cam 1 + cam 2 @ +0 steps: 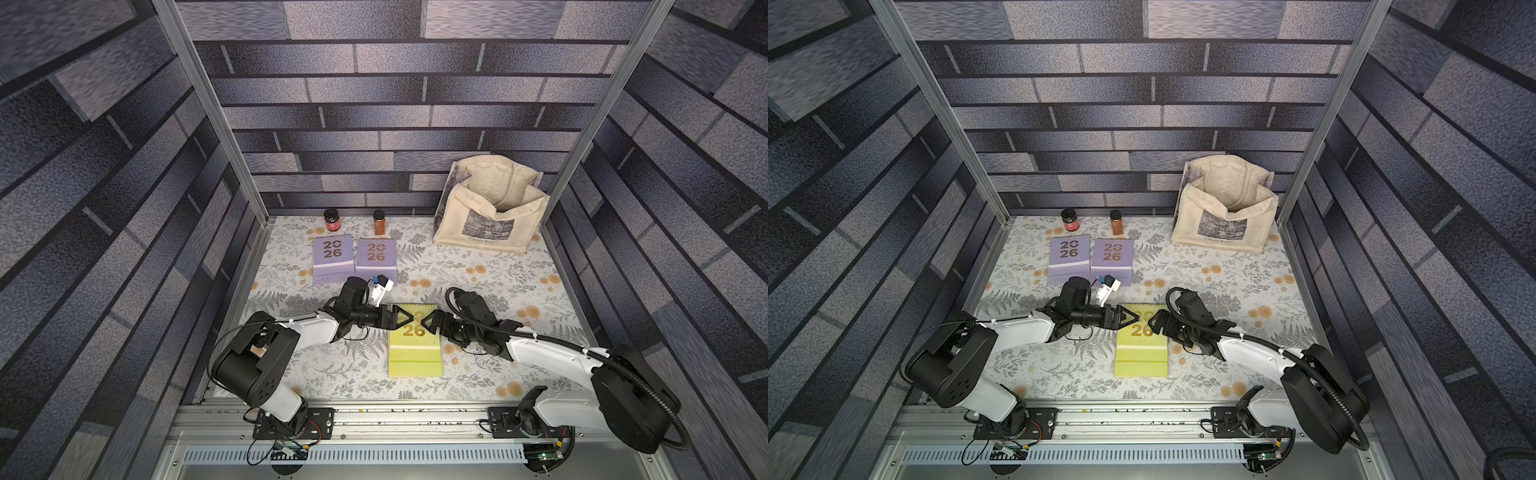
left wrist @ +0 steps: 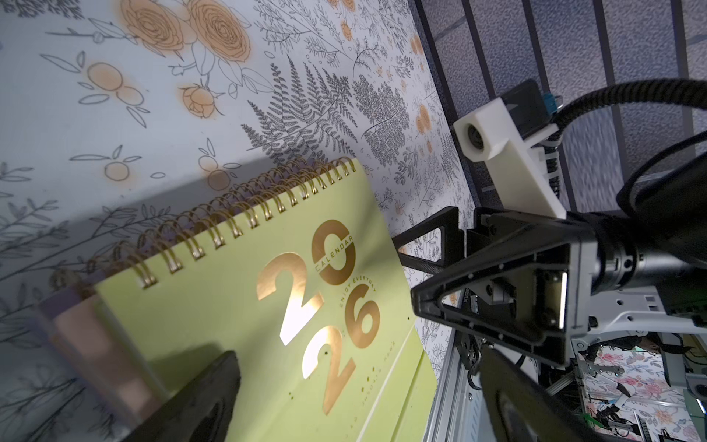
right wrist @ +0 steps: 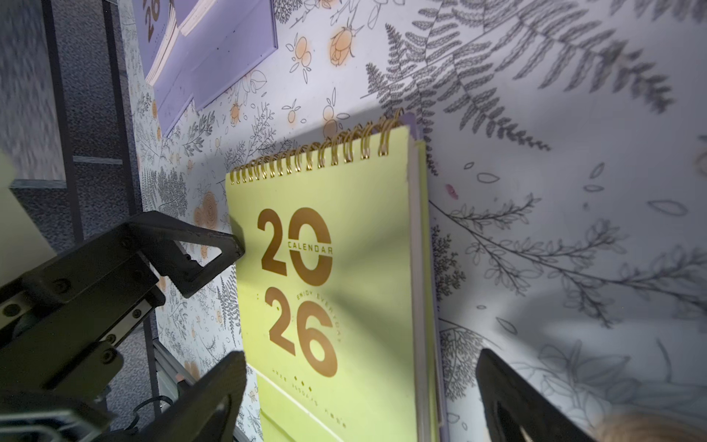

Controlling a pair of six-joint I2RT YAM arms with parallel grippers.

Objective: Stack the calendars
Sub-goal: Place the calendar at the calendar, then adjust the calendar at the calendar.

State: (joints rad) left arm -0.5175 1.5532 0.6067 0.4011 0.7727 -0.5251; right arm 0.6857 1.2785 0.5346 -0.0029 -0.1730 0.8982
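I see the yellow-green calendar (image 1: 414, 340) lying flat at the centre of both top views, on top of a stack. In the left wrist view a peach calendar (image 2: 99, 344) and a bottom lavender calendar (image 2: 63, 304) show beneath its edge.

The left gripper (image 1: 406, 316) and right gripper (image 1: 427, 323) point at each other, tip to tip, over the upper part of the cover just below the spiral binding. I cannot tell whether either tip touches the cover. Both are spread wide and hold nothing. In the right wrist view that gripper's fingers (image 3: 214, 390) sit at the lower left and lower right of the frame, with the cover between them.

Both arms reach up from the lower edge of the frame, with elbows out and forearms angled inward and low.

The left lavender calendar (image 1: 332, 259) and right lavender calendar (image 1: 376, 257) lie side by side above and to the left of the stack, apart from it.
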